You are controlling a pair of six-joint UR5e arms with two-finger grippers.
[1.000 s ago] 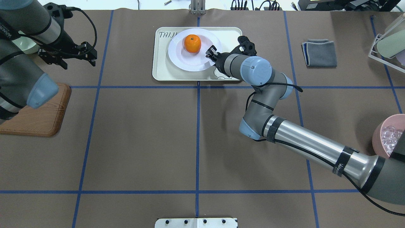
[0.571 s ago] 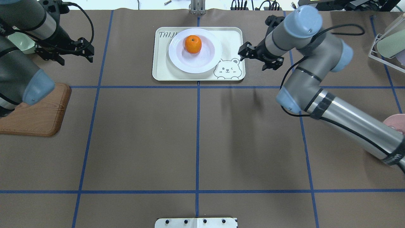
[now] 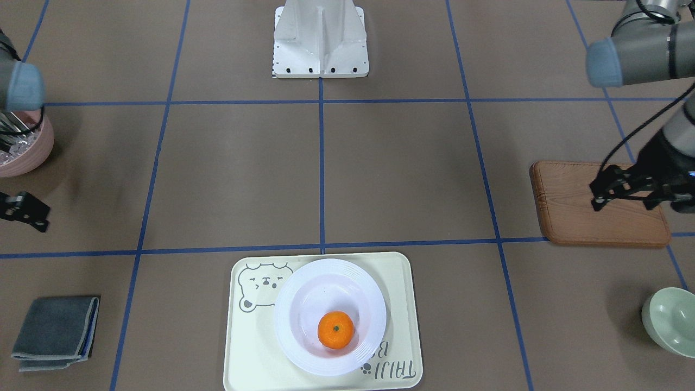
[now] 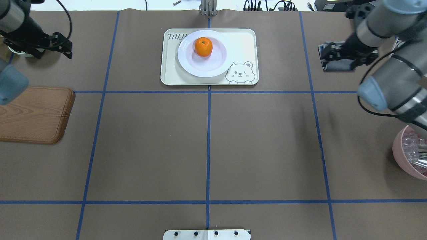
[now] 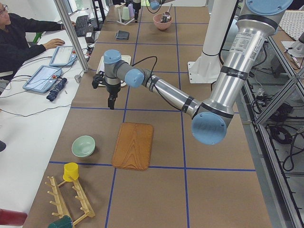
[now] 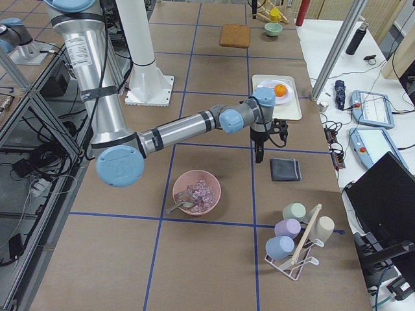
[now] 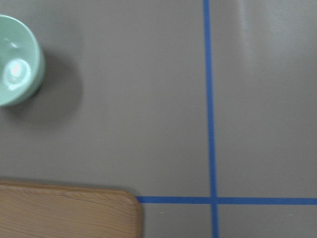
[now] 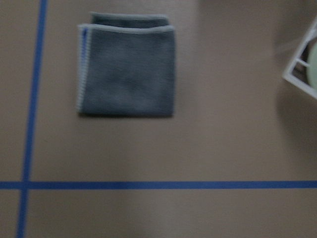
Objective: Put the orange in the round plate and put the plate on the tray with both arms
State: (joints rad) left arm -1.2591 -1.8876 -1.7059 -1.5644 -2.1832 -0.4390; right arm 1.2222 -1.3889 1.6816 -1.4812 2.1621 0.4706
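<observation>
The orange [image 4: 203, 46] lies in the white round plate [image 4: 208, 68], and the plate rests on the cream bear tray [image 4: 245, 41] at the far middle of the table. In the front-facing view the orange [image 3: 335, 329] sits on the near side of the plate [image 3: 312, 293], within the tray [image 3: 403, 282]. My left gripper [image 4: 65, 45] hangs open and empty far to the tray's left. Off to the tray's right, my right gripper [image 4: 326, 53] is open and empty above a grey cloth. Neither gripper touches the plate or the tray.
A wooden board [image 4: 33, 113] lies at the left edge, with a pale-green bowl [image 3: 670, 320] beyond it. The folded grey cloth [image 8: 129, 69] is at the far right. A pink bowl [image 4: 408, 153] and a cup rack [image 6: 295, 240] stand on the right side.
My right gripper has left the plate's rim, risen and swung right to above the grey cloth. The left arm has drawn back further left. Plate and orange stay on the tray.
</observation>
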